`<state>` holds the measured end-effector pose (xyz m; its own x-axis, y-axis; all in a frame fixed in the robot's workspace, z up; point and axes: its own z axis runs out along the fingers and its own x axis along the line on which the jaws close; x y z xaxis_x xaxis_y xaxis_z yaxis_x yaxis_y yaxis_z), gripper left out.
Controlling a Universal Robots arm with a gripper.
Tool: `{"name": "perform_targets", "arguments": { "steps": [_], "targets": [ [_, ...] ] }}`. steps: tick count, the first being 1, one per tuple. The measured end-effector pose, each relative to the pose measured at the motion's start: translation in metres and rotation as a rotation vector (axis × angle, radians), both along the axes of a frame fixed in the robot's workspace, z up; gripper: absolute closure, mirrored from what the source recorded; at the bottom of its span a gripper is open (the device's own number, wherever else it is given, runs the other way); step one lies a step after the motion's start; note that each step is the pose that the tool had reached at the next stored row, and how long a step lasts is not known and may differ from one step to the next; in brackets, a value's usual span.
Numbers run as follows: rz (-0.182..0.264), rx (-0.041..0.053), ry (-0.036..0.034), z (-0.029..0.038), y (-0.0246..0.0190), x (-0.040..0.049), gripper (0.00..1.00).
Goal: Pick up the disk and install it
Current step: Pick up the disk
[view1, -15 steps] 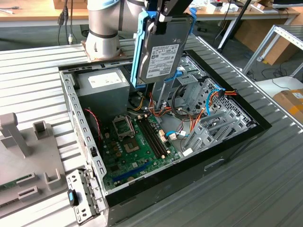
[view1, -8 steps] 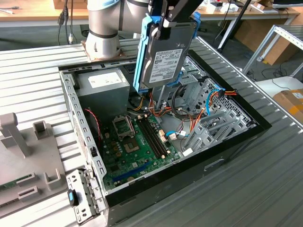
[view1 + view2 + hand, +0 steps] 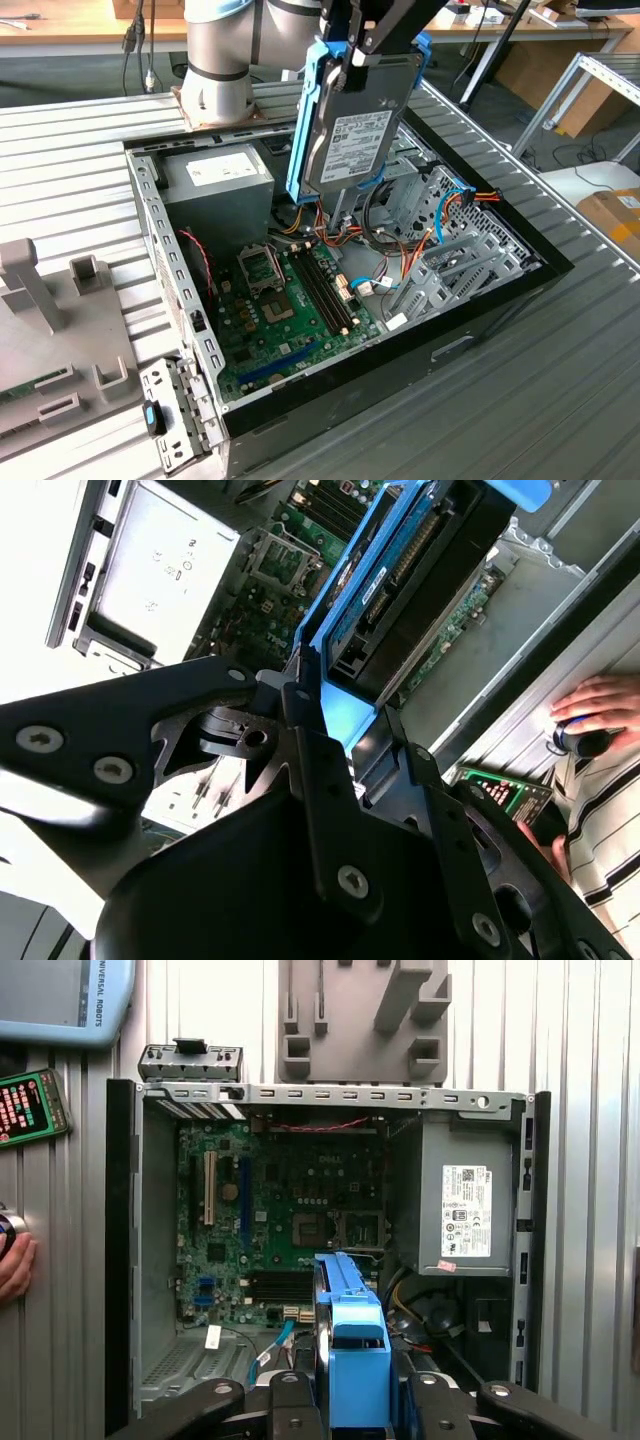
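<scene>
Holding the disk (image 3: 355,125) roughly upright in mid-air over the open computer case (image 3: 400,372), gripper (image 3: 356,55) jaws clamped on its upper end. Pick-up done. Install not yet: disk hangs above the drive bay (image 3: 470,255), nothing seated. Approx. halfway.

Place: robotics lab or workshop
Surface: ribbed metal worktop (image 3: 80,150) carrying an open computer case (image 3: 330,390)
Arm: robot base (image 3: 215,85) bolted at its far edge
Beyond: wooden benches (image 3: 60,35), a cardboard box (image 3: 615,215), a metal frame (image 3: 610,68)
</scene>
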<state>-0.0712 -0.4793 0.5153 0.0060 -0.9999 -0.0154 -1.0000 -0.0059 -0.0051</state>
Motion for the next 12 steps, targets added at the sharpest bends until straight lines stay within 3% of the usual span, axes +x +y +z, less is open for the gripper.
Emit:
{"name": "perform_targets", "arguments": {
  "steps": [4,10,12],
  "targets": [
    [0.000,-0.0001,0.0001,-0.0012,-0.0017,0.0005,0.64],
    [0.000,-0.0007,0.0001,-0.0030,-0.0108,0.0031,0.64],
    [0.000,-0.0007,0.0000,-0.0032,-0.0119,0.0032,0.64]
  ]
}}
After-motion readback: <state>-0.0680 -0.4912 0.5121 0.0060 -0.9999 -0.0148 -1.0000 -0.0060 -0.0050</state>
